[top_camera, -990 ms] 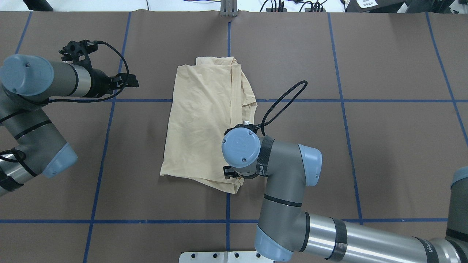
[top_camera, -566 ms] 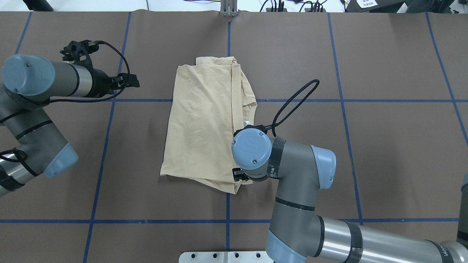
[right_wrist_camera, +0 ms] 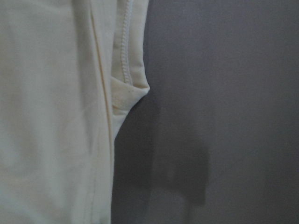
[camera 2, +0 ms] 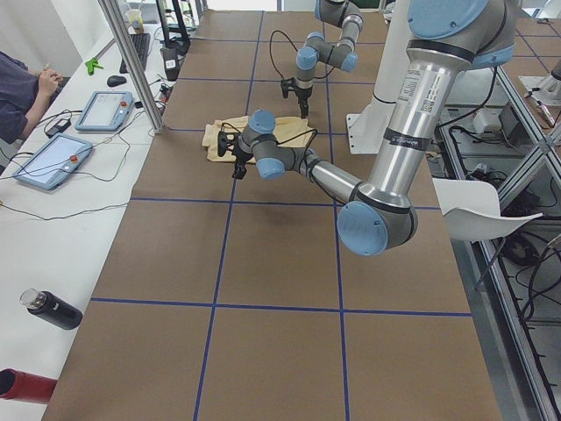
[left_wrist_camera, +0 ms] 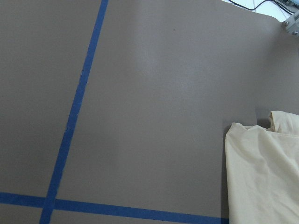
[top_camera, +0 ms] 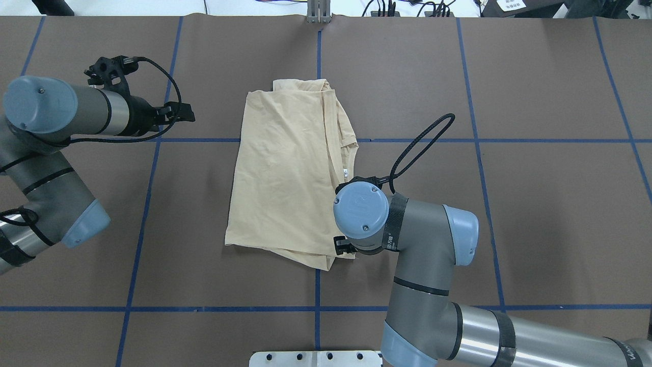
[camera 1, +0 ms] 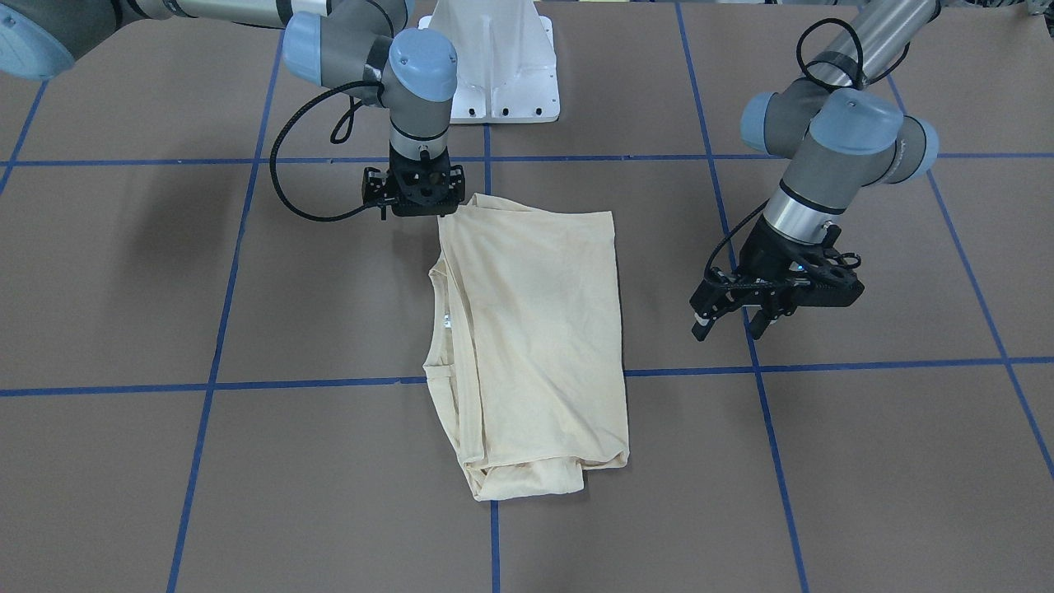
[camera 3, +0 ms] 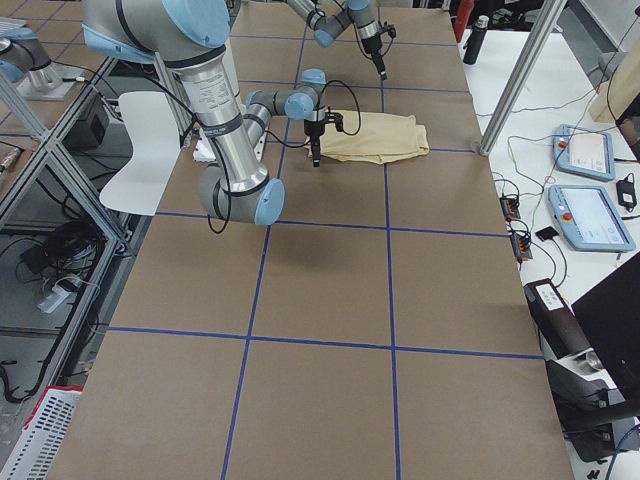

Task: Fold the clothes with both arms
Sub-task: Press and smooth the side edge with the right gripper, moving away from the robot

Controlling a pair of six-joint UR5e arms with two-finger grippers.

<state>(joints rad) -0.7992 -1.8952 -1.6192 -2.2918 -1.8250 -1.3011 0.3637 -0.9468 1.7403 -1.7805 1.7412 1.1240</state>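
The clothes, a pale cream-yellow shirt (top_camera: pixel 285 168), lie folded into a tall rectangle mid-table, collar and white neck tag on the right edge. In the front view the shirt (camera 1: pixel 535 329) shows no print. My right gripper (camera 1: pixel 416 206) points straight down at the shirt's near right corner; its fingers are wide open. The right wrist view shows only the shirt's seamed edge (right_wrist_camera: pixel 133 88) and bare table. My left gripper (camera 1: pixel 731 328) hangs open and empty above the table, well to the left of the shirt, which shows at the edge of its view (left_wrist_camera: pixel 261 177).
Brown table cover (top_camera: pixel 535 204) with blue tape grid lines. The white pedestal base (camera 1: pixel 498 66) stands at the robot's edge. A side bench in the left view carries teach pendants (camera 2: pixel 107 110), a metal post (camera 2: pixel 131 66), bottles (camera 2: pixel 53 310) and a seated person's arm (camera 2: pixel 26 83).
My right arm has slid a little to the right at the shirt's near right corner. The left arm has barely moved.
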